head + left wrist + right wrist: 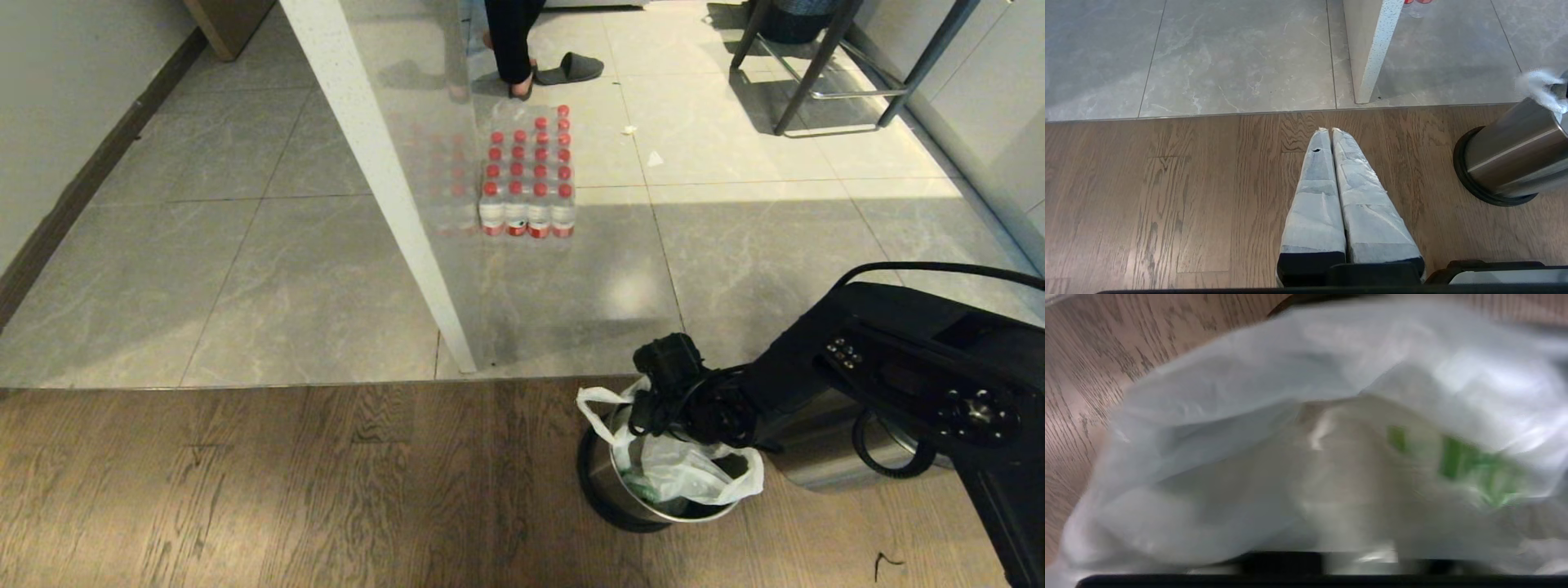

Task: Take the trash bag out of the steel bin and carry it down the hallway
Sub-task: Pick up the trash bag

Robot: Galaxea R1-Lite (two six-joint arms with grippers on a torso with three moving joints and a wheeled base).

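1. The right gripper (653, 429) is down in the bin (608, 490); the bag (682, 474) lies under its jaws, whose opening and hold I cannot tell.
2. A thin pinch of the plastic could tear.
3. Lifting could topple the bin.
4. The left gripper (1330, 130) is closed, empty.

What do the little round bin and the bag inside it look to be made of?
The small round steel bin looks like brushed metal: it carries long soft highlights. The thin white see-through trash bag looks like glossy plastic film, crinkled, with green print.
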